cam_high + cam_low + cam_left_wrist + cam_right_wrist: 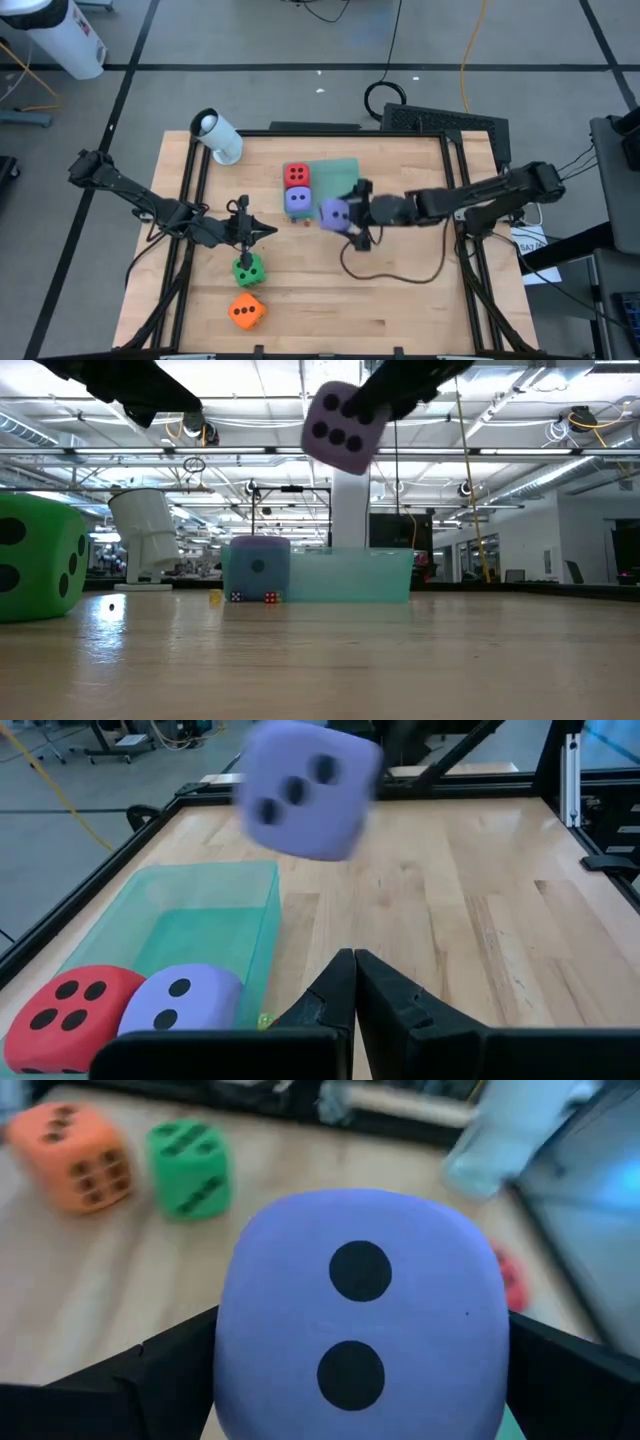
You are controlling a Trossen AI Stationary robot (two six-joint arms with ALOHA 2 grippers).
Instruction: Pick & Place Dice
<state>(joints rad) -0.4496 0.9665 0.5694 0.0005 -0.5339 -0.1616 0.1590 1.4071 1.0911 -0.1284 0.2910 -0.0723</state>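
Observation:
My right gripper (345, 213) is spread wide around a purple-blue die (333, 212), held in the air just right of the teal tray (338, 172). A red die (297, 176) and a second purple-blue die (298, 200) sit at the tray's left end. The green die (248, 268) and the orange die (246, 311) rest on the wood toward the near left. Above the green die's far side, my left gripper (262, 230) hovers shut with nothing in it. My right gripper pinches the purple-blue die between its two fingers, one on each of two opposite side faces (235, 1350). The fingers (560, 1375) come from the table's right, slanting a little downward. The die (343, 428) hangs tilted, lifted well clear of the table.
A white cylinder (217, 136) lies at the far left corner of the table. A few tiny dice (252, 597) lie on the wood by the tray. A black cable (390, 275) loops over the table's right half. Black frame rails (463, 180) border the board.

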